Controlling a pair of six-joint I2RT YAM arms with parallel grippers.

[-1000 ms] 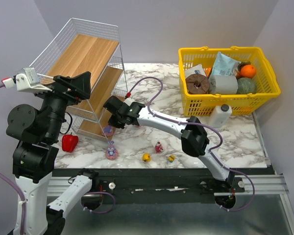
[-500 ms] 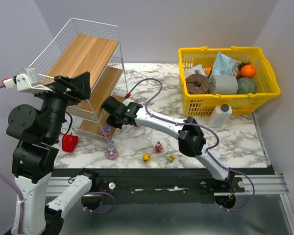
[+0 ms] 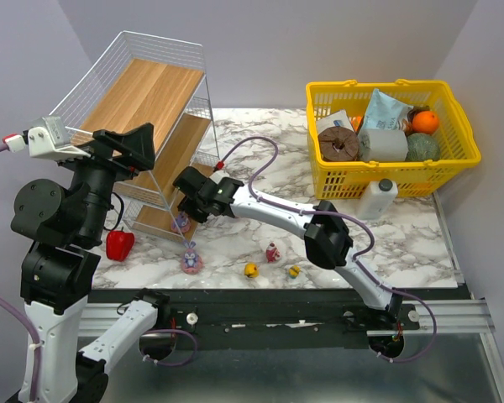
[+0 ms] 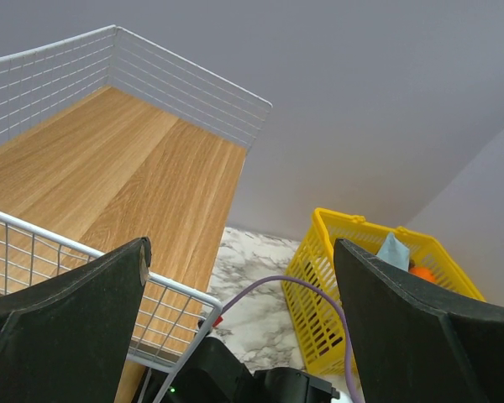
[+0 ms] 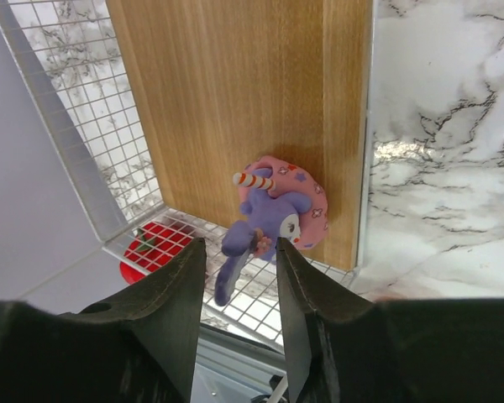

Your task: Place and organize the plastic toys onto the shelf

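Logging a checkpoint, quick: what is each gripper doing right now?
Left gripper: open, holding nothing.
Right gripper: fingers around the purple bunny figurine on a pink round base; grip uncertain.

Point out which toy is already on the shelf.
The purple bunny on its pink base, on the shelf's bottom board, between the right gripper's jaws; the others stand on the table.

Two arms, one raised, one stretched low

The left arm stands folded high on its side, its left gripper [image 4: 239, 319] pointing up and forward with jaws spread wide and nothing between them. The right arm reaches long across to its left, elbow bent low, wrist turned down; the right gripper [image 5: 239, 294] has its fingers [image 5: 172, 302] parted narrowly, nothing clamped between them.
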